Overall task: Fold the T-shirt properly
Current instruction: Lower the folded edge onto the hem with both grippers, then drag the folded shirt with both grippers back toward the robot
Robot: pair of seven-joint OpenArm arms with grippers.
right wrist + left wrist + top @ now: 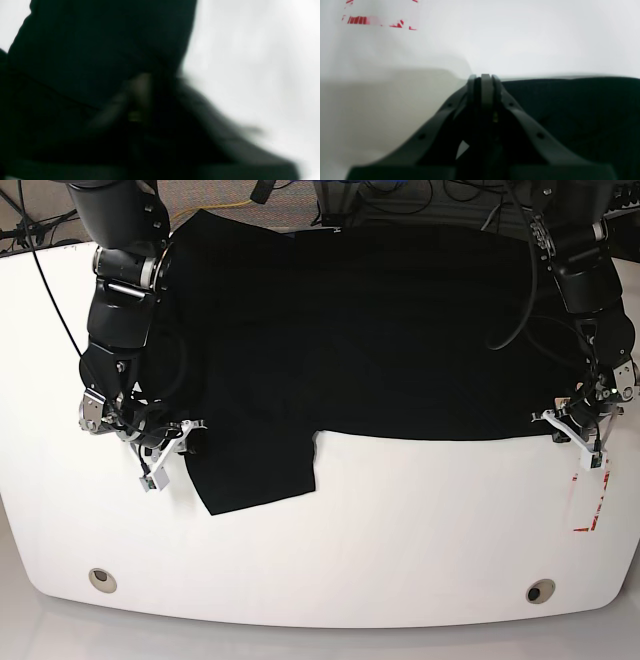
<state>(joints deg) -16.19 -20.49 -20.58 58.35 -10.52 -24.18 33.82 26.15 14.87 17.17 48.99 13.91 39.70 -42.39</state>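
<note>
The large plain black soft-fabric T-shirt (370, 330) lies spread flat across the white rounded table (400, 530), and the right gripper (178, 442) sits at the outer edge of the short sleeve that juts toward the table's front, while the left gripper (578, 430) sits at the shirt's opposite front corner, just beside its straight edge. The left gripper's jaws are pressed together at the cloth's border with black fabric to one side of them; the right wrist view is too blurred to tell how that gripper's jaws stand or whether they hold cloth. Near the left gripper, red printed marks (380, 21) lie on the table, too smeared to read.
</note>
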